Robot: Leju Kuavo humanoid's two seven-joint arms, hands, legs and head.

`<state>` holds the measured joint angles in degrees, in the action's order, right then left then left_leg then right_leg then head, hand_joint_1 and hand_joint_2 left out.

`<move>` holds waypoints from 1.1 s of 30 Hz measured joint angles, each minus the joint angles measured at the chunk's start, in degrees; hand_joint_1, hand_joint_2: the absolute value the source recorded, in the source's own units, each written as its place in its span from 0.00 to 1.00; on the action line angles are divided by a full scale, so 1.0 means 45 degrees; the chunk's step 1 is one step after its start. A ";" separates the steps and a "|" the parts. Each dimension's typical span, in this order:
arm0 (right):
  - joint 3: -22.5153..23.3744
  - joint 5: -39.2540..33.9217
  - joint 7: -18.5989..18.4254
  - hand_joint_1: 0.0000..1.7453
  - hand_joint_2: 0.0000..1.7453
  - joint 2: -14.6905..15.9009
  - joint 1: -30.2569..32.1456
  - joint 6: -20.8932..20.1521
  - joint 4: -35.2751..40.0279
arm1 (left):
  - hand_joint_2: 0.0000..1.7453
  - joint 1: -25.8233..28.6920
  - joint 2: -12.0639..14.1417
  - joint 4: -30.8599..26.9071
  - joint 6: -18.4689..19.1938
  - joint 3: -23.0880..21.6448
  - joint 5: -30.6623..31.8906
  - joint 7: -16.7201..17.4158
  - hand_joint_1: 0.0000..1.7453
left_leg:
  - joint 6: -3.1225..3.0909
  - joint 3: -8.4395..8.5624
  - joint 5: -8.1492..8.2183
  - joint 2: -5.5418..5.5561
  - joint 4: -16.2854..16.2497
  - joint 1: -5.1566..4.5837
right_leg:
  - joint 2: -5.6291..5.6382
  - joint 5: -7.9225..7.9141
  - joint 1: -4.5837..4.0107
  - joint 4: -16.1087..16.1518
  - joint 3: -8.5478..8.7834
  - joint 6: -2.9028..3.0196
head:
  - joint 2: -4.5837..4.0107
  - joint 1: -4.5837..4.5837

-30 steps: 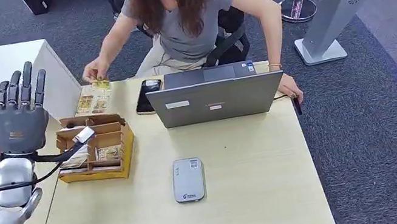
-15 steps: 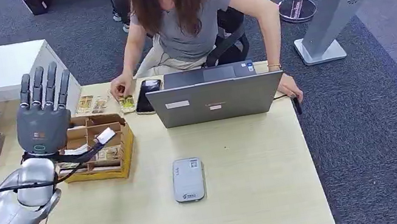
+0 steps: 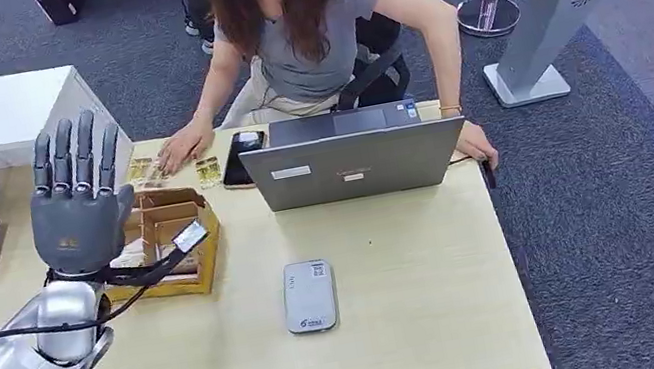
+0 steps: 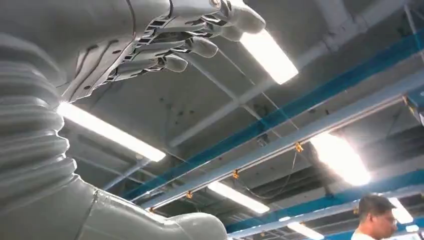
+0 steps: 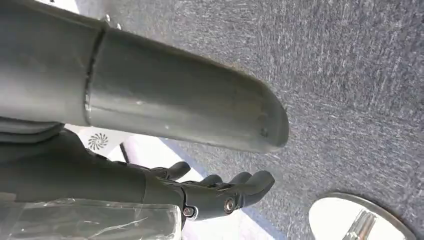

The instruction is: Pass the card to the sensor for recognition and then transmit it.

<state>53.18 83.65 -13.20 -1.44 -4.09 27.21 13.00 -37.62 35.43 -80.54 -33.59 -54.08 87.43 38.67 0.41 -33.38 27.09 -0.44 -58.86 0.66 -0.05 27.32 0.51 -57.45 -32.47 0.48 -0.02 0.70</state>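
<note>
Grey carpet (image 3: 627,182), pale wooden desk (image 3: 426,309), silver laptop (image 3: 355,164), card reader (image 3: 310,296)

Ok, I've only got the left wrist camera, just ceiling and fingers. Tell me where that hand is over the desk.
Observer: The left hand is raised upright, fingers apart, in front of the cardboard card box.
Operator: Give me the sensor's spot.
Observer: The grey reader lies flat on the desk, right of the box, nearer the front edge.
Operator: Now report the right hand.
Observer: The right hand hangs over carpet, fingers loosely apart, holding nothing I can see.
</note>
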 joint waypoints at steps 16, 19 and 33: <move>-0.0005 0.0049 0.0000 0.00 0.00 -0.0151 -0.0025 0.0238 -0.0019 | 1.00 0.5834 -0.2466 -0.3142 -0.0817 0.6550 -0.1259 -0.6836 0.00 | -0.0008 -0.0002 0.0012 -0.0004 -0.0001 -0.0015 | 0.0003 0.0003 0.0008 0.0007 -0.0002 -0.0009 | 0.0000 -0.0005; -0.0005 0.0014 -0.0005 0.00 0.00 -0.0155 -0.0024 0.0243 -0.0019 | 1.00 0.6541 -0.3154 -0.3630 -0.0821 0.7367 -0.2367 -0.7841 0.00 | -0.0008 -0.0004 0.0013 0.0005 -0.0001 -0.0011 | -0.0002 0.0004 0.0009 0.0009 -0.0001 -0.0009 | 0.0000 -0.0010; 0.0005 0.0014 0.0039 0.00 0.00 -0.0160 -0.0021 0.0369 -0.0019 | 1.00 0.7921 -0.4566 -0.4571 -0.0821 0.8903 -0.5282 -0.9613 0.00 | -0.0008 -0.0004 0.0011 0.0011 0.0000 -0.0007 | -0.0005 0.0004 0.0007 0.0008 0.0002 -0.0008 | 0.0000 -0.0010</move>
<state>53.20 83.71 -13.03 -2.16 -4.19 28.87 12.92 -1.98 14.88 -101.11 -37.29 -14.01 63.66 -4.59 0.37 -33.39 27.14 -0.39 -58.87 0.63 -0.07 27.34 0.54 -57.41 -32.46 0.44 -0.02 0.66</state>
